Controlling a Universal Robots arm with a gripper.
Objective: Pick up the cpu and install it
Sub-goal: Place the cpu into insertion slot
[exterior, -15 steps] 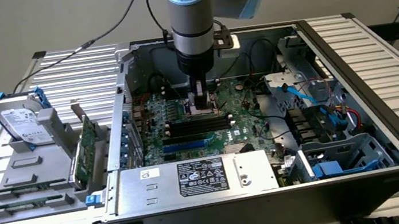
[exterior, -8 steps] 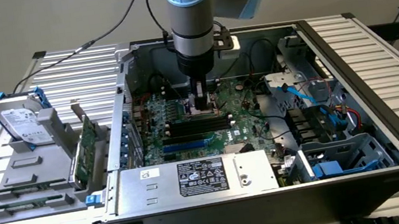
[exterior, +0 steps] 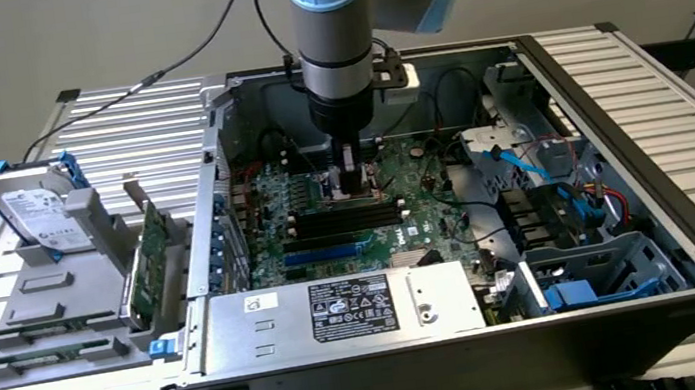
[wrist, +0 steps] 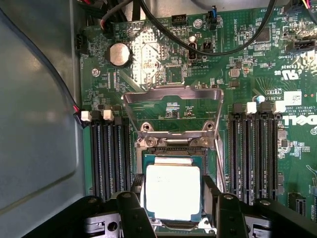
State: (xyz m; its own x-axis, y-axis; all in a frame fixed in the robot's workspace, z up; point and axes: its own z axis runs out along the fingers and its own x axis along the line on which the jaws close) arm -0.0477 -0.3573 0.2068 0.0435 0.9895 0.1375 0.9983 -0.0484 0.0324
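I see my gripper (exterior: 356,182) low inside the open computer case (exterior: 677,242) at centre frame, spread wide, a finger (wrist: 132,210) at each side edge of the cpu (wrist: 172,191). The cpu is held just above the socket (wrist: 173,148), load plate (wrist: 172,101) raised, memory slots (wrist: 255,153) close alongside.

The grey robot arm with a light blue joint cover (exterior: 338,15) hangs straight down, wrist vertical. Its black end effector (wrist: 173,198) points downward, and its two fingers (wrist: 132,210) stand wide apart.
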